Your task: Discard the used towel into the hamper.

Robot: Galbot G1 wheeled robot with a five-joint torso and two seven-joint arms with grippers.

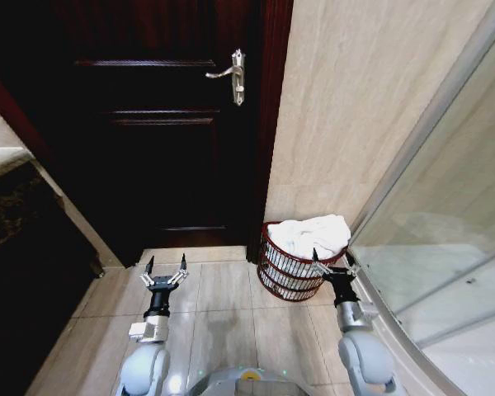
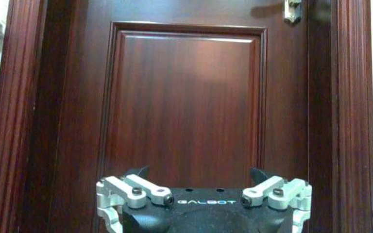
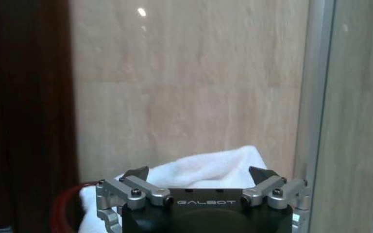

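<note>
We see the hamper [image 1: 293, 272] standing on the tiled floor [image 1: 223, 313] in the corner where the beige wall [image 1: 355, 107] meets the glass shower screen [image 1: 445, 247], just right of the dark wooden door [image 1: 165, 124] with its silver handle [image 1: 231, 74], and a white towel [image 1: 313, 233] lies heaped in it, bulging above the rim. Our right end effector [image 1: 332, 264] hangs at the hamper's near right side with its fingers spread wide and nothing between them, the towel [image 3: 206, 167] just beyond. Our left end effector [image 1: 164, 270] hovers over the floor well left of the hamper, facing the door [image 2: 186, 107], also spread wide and empty.
</note>
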